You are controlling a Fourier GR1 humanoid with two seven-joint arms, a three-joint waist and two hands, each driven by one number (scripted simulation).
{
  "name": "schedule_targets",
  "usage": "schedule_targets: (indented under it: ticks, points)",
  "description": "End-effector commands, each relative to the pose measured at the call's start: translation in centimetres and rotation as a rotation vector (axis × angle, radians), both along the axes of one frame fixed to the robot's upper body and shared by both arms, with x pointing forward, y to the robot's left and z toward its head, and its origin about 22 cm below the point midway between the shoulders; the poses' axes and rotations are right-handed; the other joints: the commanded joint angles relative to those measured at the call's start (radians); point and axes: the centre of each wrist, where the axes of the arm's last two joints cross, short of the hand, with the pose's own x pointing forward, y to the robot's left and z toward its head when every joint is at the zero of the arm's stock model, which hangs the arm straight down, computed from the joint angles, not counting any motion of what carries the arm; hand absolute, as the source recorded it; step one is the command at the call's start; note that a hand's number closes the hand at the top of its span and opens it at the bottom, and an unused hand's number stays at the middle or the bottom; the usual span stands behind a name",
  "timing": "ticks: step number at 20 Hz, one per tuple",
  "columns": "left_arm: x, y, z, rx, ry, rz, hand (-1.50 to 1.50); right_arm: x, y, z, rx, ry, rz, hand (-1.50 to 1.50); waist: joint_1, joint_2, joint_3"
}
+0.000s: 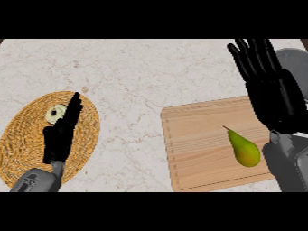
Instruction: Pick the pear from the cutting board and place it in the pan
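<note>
- The grey left forearm (37,181) comes in at the lower left corner, and the grey right forearm (295,164) comes in at the lower right, covering the near right corner of the cutting board.
- The left hand (61,133) lies edge-on over a round woven placemat (23,135), its fingers straight, held together and pointing away from the robot; it holds nothing.
- Just beside that hand's fingers, on the mat's far part, sits a small pale round object (55,113); it is a ring-shaped bagel or doughnut.
- The pear (244,148) lies on the wooden cutting board (196,144), in its right half, stem pointing toward the far left. It is green-yellow with a warmer tint low on its body, and sits just left of the right forearm, apart from both hands.
- The right hand (273,92) stands above the board's far right corner, palm open, fingers straight and spread, pointing away; nothing is in it.
- Behind the right hand, at the right edge, the grey pan (306,67) shows in part, the hand covering its left side.
- The marble counter (143,72) stretches pale and veined to the far edge.
</note>
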Motion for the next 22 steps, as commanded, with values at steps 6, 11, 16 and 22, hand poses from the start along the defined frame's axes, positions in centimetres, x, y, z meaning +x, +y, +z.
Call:
schedule_targets:
  ticks: [6, 11, 16, 22]
  points:
    - [0.8, -5.0, 2.6, -0.220, 0.025, -0.244, 0.00, 2.0, 1.3, -2.6, -0.590, 0.079, 0.500, 1.50, 0.059, 0.001, 0.008]
    - [0.4, -4.3, 2.6, -0.304, 0.117, -0.286, 0.00, 3.7, -5.4, -5.6, -0.726, -0.167, 0.271, -1.50, 0.024, -0.006, 0.013]
    - [0.2, -1.9, 2.0, -0.323, 0.124, -0.242, 0.00, 4.5, -6.3, -5.3, -0.808, -0.285, 0.417, -1.50, 0.002, -0.019, 0.010]
    - [-0.3, -3.2, 2.4, -0.304, 0.136, -0.267, 0.00, 3.6, -3.8, -1.9, -1.513, -0.264, 0.549, -1.50, 0.008, -0.030, 0.005]
